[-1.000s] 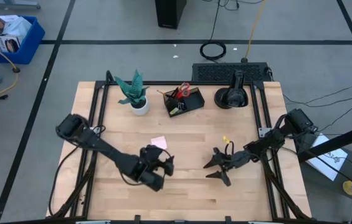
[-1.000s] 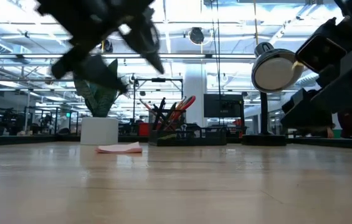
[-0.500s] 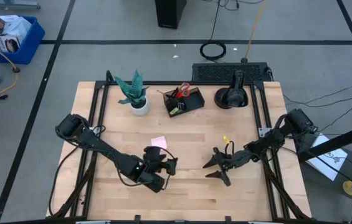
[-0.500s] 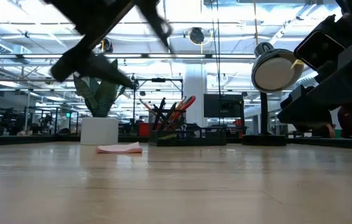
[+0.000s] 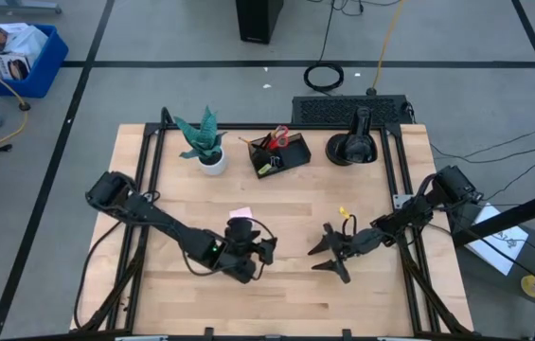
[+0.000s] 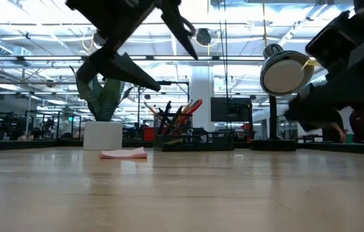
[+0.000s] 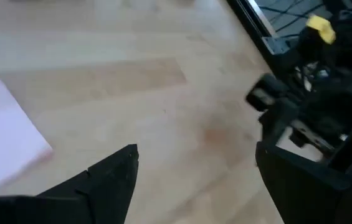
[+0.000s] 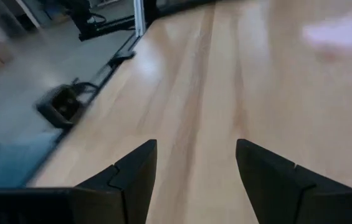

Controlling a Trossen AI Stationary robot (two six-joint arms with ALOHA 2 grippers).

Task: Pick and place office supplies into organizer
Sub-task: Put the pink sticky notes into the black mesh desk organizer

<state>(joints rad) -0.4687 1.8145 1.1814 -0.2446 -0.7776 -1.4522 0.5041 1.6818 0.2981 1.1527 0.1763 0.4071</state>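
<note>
The pink sticky-note pad (image 5: 240, 215) lies flat on the wooden table; it also shows as the pink sticky-note pad (image 7: 1, 140) and the pad (image 6: 124, 153). My left gripper (image 5: 267, 250) hovers open just near and right of the pad, above the table, with its fingers spread wide (image 7: 197, 155). My right gripper (image 5: 328, 263) is open and waits over the table's right half (image 8: 195, 146). A tiny yellow piece (image 5: 343, 212) is fixed to the right arm. The dark organizer (image 5: 279, 152) stands at the far edge and holds red-handled scissors and pens.
A teal plant in a white pot (image 5: 205, 142) stands left of the organizer, and a black domed lamp (image 5: 352, 144) stands right of it. Black frame rails run along the table's left and right sides. Bare wood lies between the two grippers and toward the near edge.
My left gripper has moved toward the table's right, from beside the pink pad toward the right gripper, and has turned as it went, staying open. The pad has not moved. The right arm has kept nearly still.
</note>
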